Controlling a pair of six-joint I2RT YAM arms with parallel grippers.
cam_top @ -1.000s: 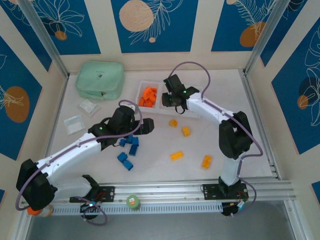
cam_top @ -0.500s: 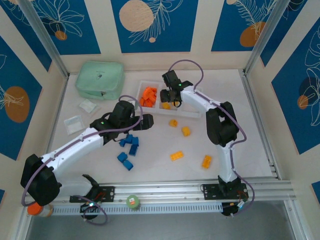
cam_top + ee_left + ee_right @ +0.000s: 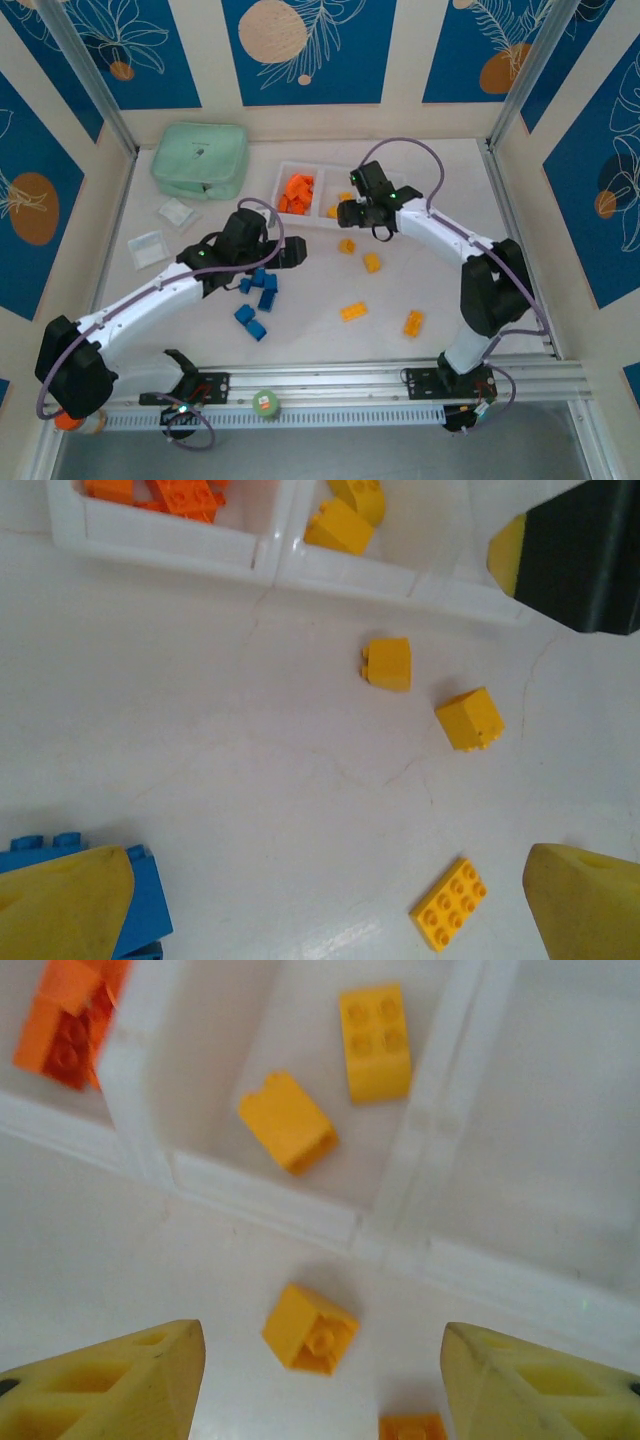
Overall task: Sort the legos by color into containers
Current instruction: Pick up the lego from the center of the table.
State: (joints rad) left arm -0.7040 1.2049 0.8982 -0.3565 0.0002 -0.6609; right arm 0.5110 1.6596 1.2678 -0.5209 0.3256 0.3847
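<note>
Right jaws apart, empty, tray right end hidden under arm

Top cam: high over near edge, looking down on whole table. Wrist cams: close, facing down; both catch tray front wall plus yellow brick beside it.

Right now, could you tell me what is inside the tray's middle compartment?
Two yellow legos lie there, apart. From above, the right gripper covers part of it, so more may be hidden.
</note>
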